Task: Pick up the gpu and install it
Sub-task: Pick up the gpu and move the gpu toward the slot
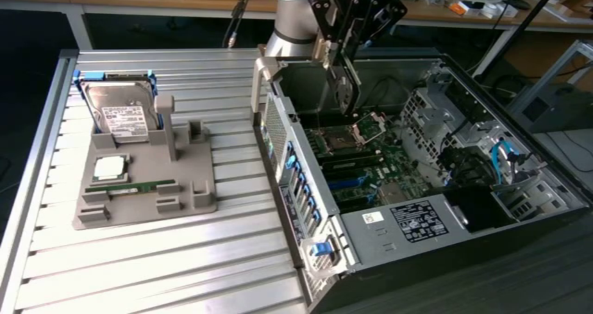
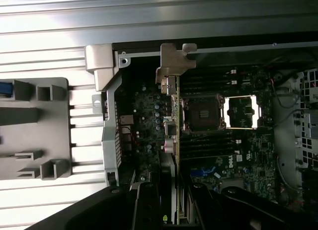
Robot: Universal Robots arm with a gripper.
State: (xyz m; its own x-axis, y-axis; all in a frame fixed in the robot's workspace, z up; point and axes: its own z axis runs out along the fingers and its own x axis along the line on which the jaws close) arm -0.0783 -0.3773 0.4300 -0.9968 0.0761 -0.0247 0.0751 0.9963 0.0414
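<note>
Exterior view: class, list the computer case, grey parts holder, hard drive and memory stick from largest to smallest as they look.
1. computer case
2. grey parts holder
3. hard drive
4. memory stick
The hard drive stands propped at a slant, so its face looks shortened, yet it plainly covers more than the thin stick.

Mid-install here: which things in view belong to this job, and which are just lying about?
In the job: graphics card, held in the pincer; open computer case.
Lying about: hard drive, processor chip, memory stick, gray rack.
</note>
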